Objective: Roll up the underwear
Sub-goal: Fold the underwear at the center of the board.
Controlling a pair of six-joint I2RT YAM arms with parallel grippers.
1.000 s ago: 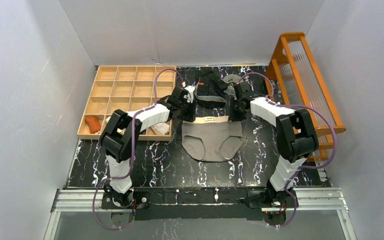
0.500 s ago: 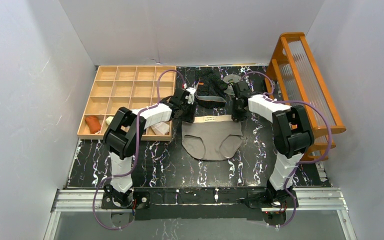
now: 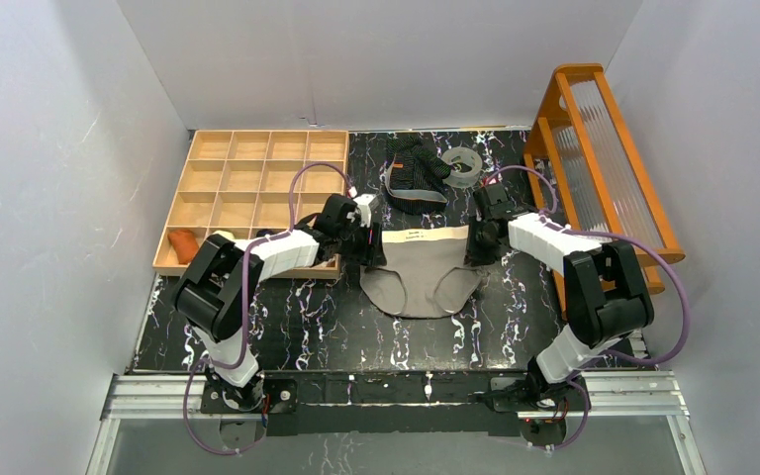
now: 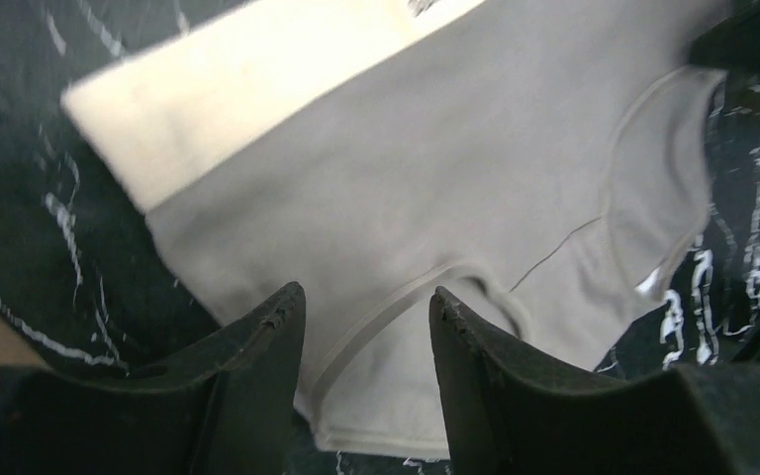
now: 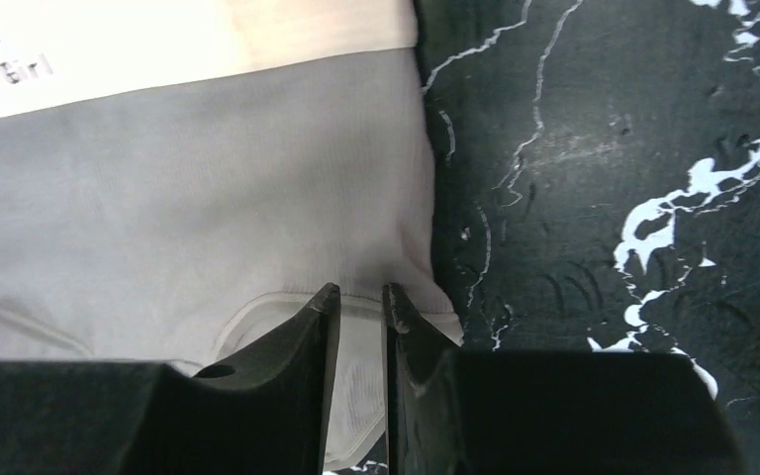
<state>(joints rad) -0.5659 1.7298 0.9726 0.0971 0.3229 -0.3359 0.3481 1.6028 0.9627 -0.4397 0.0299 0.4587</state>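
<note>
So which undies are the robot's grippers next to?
The plain beige-grey underwear, flat mid-table with the left gripper and right gripper at its two sides. The black striped underwear lies farther back, beside the tape ring.

Both arms wore the same livery: the left arm [image 3: 257, 255] and the right arm [image 3: 554, 237] were built of smooth white shell links joined by bulky black joint housings, the elbows the heaviest black blocks. A purple cable [image 3: 312, 166] ran in loose loops along the left arm, and a matching purple cable [image 3: 686, 297] trailed down the right one. Each stood on a small black base [image 3: 242, 396]. The left gripper [image 4: 366, 295] carried two matte black fingers, broad at the root and tapering to blunt tips with slightly rough edges; the right gripper [image 5: 360, 290] had the same black wedge-shaped fingers, one with a small round hole near its root
</note>
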